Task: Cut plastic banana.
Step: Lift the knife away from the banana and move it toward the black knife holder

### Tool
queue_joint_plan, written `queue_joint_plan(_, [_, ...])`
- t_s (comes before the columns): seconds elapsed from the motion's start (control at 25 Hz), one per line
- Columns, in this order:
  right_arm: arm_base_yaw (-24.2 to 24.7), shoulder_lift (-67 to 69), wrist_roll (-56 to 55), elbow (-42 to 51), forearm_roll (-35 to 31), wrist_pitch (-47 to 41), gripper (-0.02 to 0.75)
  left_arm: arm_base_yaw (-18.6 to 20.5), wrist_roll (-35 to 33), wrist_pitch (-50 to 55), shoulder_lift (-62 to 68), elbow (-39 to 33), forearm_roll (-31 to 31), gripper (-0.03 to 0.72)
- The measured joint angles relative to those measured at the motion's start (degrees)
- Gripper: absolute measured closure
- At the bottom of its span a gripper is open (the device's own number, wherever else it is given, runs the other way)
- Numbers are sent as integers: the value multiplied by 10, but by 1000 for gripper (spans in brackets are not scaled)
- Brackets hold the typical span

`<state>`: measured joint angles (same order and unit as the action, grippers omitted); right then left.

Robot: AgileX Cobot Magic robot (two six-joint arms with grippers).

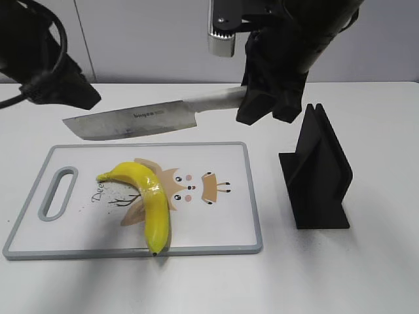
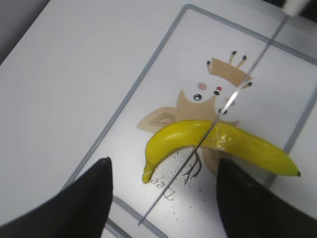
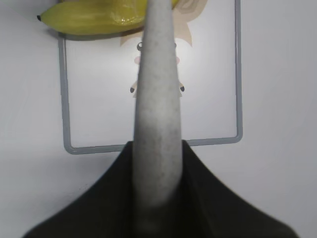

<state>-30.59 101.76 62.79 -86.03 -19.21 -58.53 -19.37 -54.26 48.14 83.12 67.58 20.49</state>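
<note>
Surface: white surface (image 1: 196, 288), pale wall behind.
Left end effector (image 2: 163, 198): upper left of the exterior view, fingers spread, nothing held.
Cutting board (image 1: 222, 196): centre-left, carrying the plastic banana (image 1: 149, 196).
Knife (image 1: 131, 121): above the board, blade over the banana.
Right end effector (image 1: 268, 98): upper right, clamped on the knife handle.
Knife stand (image 1: 317, 176): right, empty.
Progress: banana looks whole; the cut remains.

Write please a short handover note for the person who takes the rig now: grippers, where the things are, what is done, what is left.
Right gripper: shut on the knife, blade held in the air over the cutting board.
Left gripper: open, empty, above the board.
Plastic banana: lying on the board, in one piece.
Black knife stand: empty, right of the board.
Done: knife picked up.
Left: lower the blade through the banana's middle.
</note>
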Motion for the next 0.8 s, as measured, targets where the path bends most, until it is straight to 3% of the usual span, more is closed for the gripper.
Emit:
queue_joint_plan(0.24, [0, -1, -121, 0, 11, -1, 547, 58, 300, 9, -18, 0, -132, 69])
queue_joint_plan(0.36, [0, -3, -203, 0, 16, 0, 547, 104, 392, 77, -21, 2, -185, 87])
queue_joint_plan(0.56, [0, -6, -360, -7, 30, -16, 547, 170, 426, 201, -21, 2, -197, 101])
queue_joint_plan(0.8, [0, -29, -512, -3, 34, -79, 547, 184, 429, 213, -69, -26, -151, 101])
